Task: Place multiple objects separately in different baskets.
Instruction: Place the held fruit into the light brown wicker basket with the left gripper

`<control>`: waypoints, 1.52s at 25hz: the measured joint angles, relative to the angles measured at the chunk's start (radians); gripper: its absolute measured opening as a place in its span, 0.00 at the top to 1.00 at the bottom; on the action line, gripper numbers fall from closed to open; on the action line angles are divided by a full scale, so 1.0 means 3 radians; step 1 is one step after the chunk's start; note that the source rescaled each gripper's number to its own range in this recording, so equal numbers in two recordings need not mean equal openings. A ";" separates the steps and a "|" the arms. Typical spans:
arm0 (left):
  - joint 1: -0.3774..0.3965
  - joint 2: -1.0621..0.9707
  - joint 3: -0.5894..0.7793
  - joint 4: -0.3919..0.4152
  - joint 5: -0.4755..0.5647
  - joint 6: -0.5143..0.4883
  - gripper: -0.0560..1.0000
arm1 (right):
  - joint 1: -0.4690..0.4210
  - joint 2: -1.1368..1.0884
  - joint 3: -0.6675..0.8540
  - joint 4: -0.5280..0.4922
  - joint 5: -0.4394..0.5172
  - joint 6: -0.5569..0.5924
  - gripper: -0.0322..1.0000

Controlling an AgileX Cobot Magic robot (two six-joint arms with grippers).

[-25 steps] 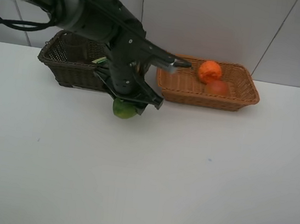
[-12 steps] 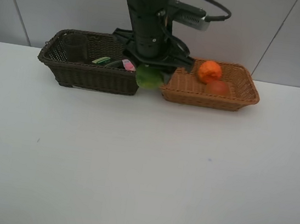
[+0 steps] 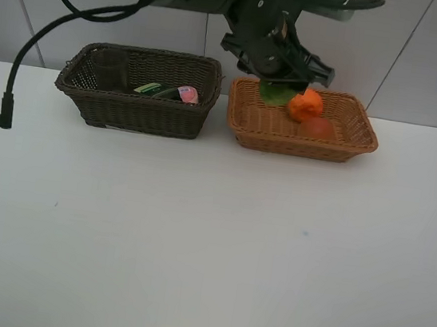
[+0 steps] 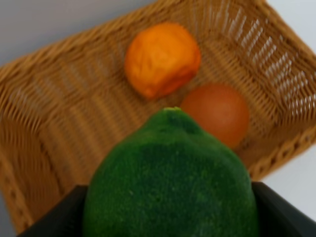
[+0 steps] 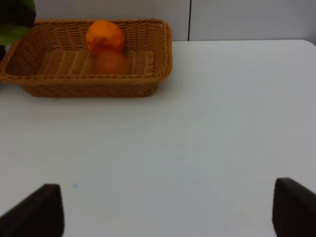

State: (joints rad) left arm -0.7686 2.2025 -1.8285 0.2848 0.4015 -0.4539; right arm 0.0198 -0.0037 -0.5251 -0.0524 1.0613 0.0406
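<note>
Hovering over the tan basket (image 3: 249, 123), the left tool (image 3: 281, 87) is clamped on the green fruit (image 4: 170, 182), poised to drop it beside the orange (image 4: 162, 58); right tool's jaws apart.

Even, bright, diffuse light falls on the white table (image 3: 208, 243), with only faint soft shadows beside the baskets (image 3: 304, 126) and no glare. The left wrist view is blurred, the green fruit (image 4: 170, 182) in its lower middle out of focus; the right wrist view is slightly soft.

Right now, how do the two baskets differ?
The dark basket is deep and brown; the tan basket is shallower, orange-tan, with flared sides. The dark basket holds a cup and bottles; the tan basket holds an orange and a red fruit. Both are rectangular wicker.
</note>
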 joint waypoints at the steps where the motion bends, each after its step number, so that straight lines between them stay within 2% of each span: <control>1: 0.0008 0.0058 0.0000 0.0046 -0.0141 0.0000 0.23 | 0.0000 0.0000 0.0000 0.0000 0.0000 0.0000 0.12; 7: 0.0136 0.0377 0.0000 0.0224 -0.0725 0.0003 0.23 | 0.0000 0.0000 0.0000 0.0000 0.0000 0.0000 0.12; 16: 0.0277 0.0745 0.0000 0.0427 -0.1194 0.0003 0.23 | 0.0000 0.0000 0.0000 -0.0003 0.0000 0.0000 0.12; 29: 0.0294 0.0797 0.0000 0.0436 -0.1212 0.0003 0.23 | 0.0000 0.0000 0.0000 -0.0003 0.0000 0.0000 0.12; 34: 0.0276 0.0797 0.0000 0.0436 -0.1184 0.0003 0.08 | 0.0000 0.0000 0.0000 -0.0003 0.0000 0.0000 0.12; 38: 0.0262 0.0746 0.0000 0.0436 -0.1148 0.0003 0.05 | 0.0000 0.0000 0.0000 -0.0003 0.0000 0.0000 0.12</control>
State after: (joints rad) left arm -0.6899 2.4262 -1.8285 0.4156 0.0572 -0.4530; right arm 0.0198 -0.0037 -0.5251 -0.0534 1.0613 0.0406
